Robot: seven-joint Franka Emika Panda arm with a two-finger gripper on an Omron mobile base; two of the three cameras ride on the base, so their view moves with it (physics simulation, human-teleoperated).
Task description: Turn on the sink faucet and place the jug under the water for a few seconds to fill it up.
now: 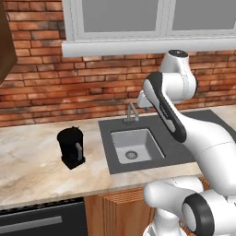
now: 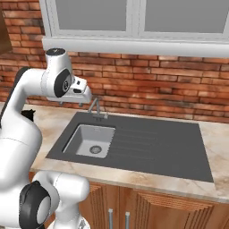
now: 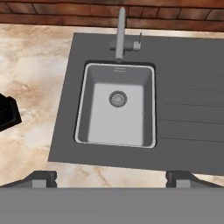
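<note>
Open room above sink [image 3: 131, 131]; sink faucet [image 3: 120, 33] behind

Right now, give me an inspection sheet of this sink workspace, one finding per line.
Surface: beige marbled counter, dark grey surround.
Sink: dry basin, round drain bare.
Sink faucet: spout over the basin's back edge, no stream seen.
Jug: upright on the counter left of the sink, apart from it.
Clutter: nothing seen.
Gripper: open, holding nothing, above the sink's front edge.
Cables: nothing seen.
Surroundings: brick wall, window above, wooden cabinets below.
</note>
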